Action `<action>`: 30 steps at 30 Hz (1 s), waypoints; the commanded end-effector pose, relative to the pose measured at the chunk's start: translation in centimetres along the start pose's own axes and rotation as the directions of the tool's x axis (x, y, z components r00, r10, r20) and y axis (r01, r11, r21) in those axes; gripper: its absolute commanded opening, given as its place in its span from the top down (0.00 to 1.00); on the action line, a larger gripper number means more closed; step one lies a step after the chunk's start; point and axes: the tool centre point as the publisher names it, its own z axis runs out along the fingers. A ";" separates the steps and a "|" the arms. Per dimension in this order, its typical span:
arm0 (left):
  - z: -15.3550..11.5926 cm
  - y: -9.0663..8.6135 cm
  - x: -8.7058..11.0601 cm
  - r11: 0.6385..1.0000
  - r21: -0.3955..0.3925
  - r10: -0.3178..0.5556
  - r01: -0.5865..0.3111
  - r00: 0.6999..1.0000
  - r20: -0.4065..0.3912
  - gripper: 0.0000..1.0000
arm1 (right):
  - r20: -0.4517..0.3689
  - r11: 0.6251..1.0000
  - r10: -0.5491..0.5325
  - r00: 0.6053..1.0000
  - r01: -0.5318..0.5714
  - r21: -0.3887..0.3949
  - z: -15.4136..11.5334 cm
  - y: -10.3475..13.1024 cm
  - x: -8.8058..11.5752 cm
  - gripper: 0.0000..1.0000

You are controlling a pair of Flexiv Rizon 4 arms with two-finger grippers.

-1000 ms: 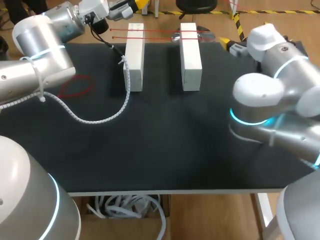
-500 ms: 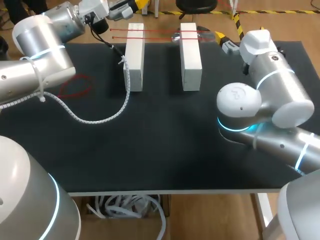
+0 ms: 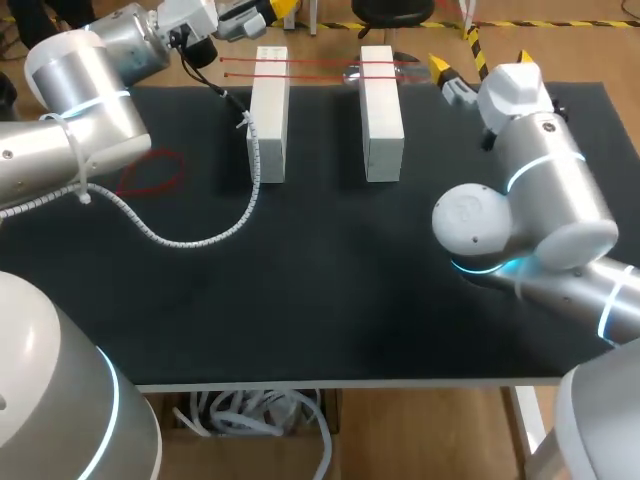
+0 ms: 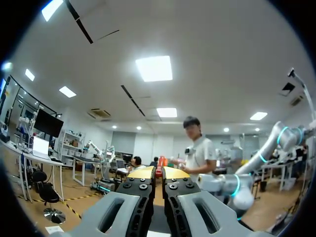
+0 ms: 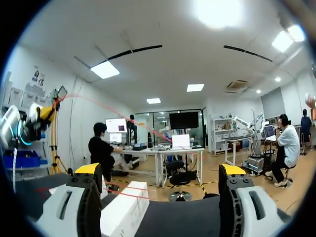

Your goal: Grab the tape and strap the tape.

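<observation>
Moved: right arm [image 3: 540, 190] is swinging in toward the table's far edge, closer to the white blocks [image 3: 381, 115].
Tape: red tape [image 3: 322, 61] is lying stretched over the far ends of both blocks.
Tape's line: it is running side to side, across the blocks.
Left gripper [image 4: 159, 173]: fingers are pressing together, pinching the tape's left end.
Right gripper [image 5: 160, 170]: fingers are spread wide, holding nothing.
Which way: tape is sitting just to the right gripper's left, so I think this arm is nearer its right end.
</observation>
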 end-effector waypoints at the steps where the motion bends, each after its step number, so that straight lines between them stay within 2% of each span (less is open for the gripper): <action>1: 0.0 0.0 0.1 1.000 0.001 0.001 -0.001 1.000 0.002 1.00 | -0.091 0.879 0.205 0.974 -0.225 -0.421 -0.4 -1.0 -0.1 0.00; 5: 0.0 0.0 0.1 1.000 0.001 0.001 -0.001 1.000 0.002 1.00 | -0.162 0.787 0.310 0.937 -0.349 -0.509 -0.9 -0.8 0.4 0.00; 8: 0.0 0.0 0.1 1.000 0.001 0.001 -0.001 1.000 0.002 1.00 | -0.202 0.697 0.445 0.872 -0.479 -0.534 -1.0 -0.6 0.4 0.00; 10: 0.0 0.0 0.1 1.000 0.001 0.001 -0.001 1.000 0.002 1.00 | -0.232 0.628 0.531 0.815 -0.562 -0.538 -0.9 -0.2 0.4 0.00; 11: 0.0 0.0 0.1 1.000 0.001 0.001 -0.001 1.000 0.002 1.00 | -0.264 0.596 0.540 0.799 -0.584 -0.551 -0.9 0.3 0.5 0.00; 16: 0.0 0.0 0.1 1.000 0.001 0.001 -0.001 1.000 0.002 1.00 | -0.351 0.510 0.556 0.753 -0.643 -0.571 -0.6 3.0 1.3 0.00; 19: 0.0 0.0 0.1 1.000 0.001 0.001 -0.001 1.000 0.002 1.00 | -0.372 0.484 0.563 0.738 -0.659 -0.576 -0.4 4.7 1.7 0.00; 22: 0.0 0.0 0.1 1.000 0.001 0.001 -0.001 1.000 0.002 1.00 | -0.383 0.477 0.551 0.741 -0.657 -0.585 -0.5 6.1 2.2 0.00; 26: 0.0 0.0 0.1 1.000 0.001 0.001 -0.001 1.000 0.002 1.00 | -0.359 0.473 0.572 0.737 -0.654 -0.591 -1.2 6.4 2.0 0.00; 30: 0.0 0.0 0.1 1.000 0.001 0.001 -0.001 1.000 0.002 1.00 | -0.335 0.484 0.591 0.734 -0.655 -0.580 -1.7 6.2 2.1 0.00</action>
